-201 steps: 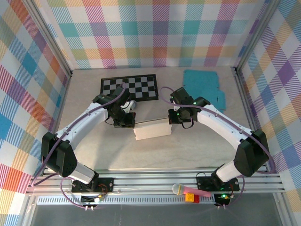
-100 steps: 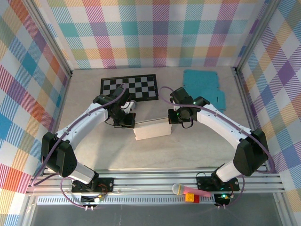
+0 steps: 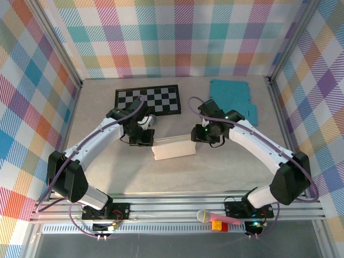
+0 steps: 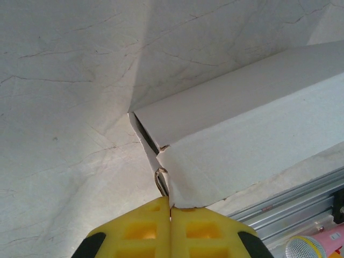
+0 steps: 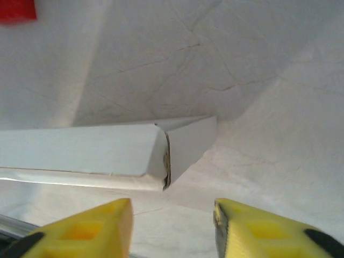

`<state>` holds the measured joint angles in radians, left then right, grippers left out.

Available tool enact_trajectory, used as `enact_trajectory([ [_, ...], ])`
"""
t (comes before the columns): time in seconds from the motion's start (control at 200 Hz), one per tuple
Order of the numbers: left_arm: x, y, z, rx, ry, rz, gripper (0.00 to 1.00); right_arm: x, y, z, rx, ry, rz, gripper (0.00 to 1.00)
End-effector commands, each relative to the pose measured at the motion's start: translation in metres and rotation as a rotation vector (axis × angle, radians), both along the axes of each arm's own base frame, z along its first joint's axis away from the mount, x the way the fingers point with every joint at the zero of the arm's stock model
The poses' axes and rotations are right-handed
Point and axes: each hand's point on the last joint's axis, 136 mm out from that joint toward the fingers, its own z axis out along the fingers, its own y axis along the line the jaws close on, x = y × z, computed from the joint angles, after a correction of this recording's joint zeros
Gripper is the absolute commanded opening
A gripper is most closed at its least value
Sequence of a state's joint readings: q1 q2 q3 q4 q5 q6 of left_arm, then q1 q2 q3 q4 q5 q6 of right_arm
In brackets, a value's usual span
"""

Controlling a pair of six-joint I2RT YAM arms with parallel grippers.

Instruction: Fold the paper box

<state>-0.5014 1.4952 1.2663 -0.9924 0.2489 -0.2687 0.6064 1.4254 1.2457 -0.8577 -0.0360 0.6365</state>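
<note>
The paper box (image 3: 173,149) before the checkerboard (image 3: 148,100)

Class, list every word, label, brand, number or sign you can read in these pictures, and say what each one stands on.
None can be read.
The white paper box is blank on every face shown.
The checkerboard carries only squares, no characters.
The teal sheet is plain.

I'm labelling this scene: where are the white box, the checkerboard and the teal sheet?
white box (image 3: 173,150), top external view, its centre.
checkerboard (image 3: 156,98), top external view, middle squares.
teal sheet (image 3: 228,90), top external view, bare middle.
</note>
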Motion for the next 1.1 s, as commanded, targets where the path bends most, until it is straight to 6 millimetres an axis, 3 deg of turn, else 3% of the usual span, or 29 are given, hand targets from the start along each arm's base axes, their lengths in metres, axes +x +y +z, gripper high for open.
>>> enact_trajectory([
  [0.0, -0.018, 0.015, -0.018, 0.090, 0.088, 0.009, 0.00, -0.006, -0.002, 0.024, 0.175, 0.078, -0.215, 0.53],
  [0.15, -0.018, 0.012, -0.018, 0.089, 0.084, 0.007, 0.00, 0.001, 0.005, 0.029, 0.401, 0.161, -0.478, 0.67],
  [0.38, -0.017, 0.009, -0.017, 0.090, 0.079, 0.002, 0.00, 0.009, 0.019, 0.010, 0.600, 0.335, -0.719, 0.68],
  [0.93, -0.018, 0.005, -0.012, 0.065, 0.080, 0.019, 0.00, -0.004, 0.007, -0.038, 0.547, 0.401, -0.788, 0.41],
  [1.095, -0.019, -0.002, -0.003, -0.008, 0.068, 0.086, 0.25, -0.012, 0.002, -0.050, 0.501, 0.417, -0.784, 0.38],
])
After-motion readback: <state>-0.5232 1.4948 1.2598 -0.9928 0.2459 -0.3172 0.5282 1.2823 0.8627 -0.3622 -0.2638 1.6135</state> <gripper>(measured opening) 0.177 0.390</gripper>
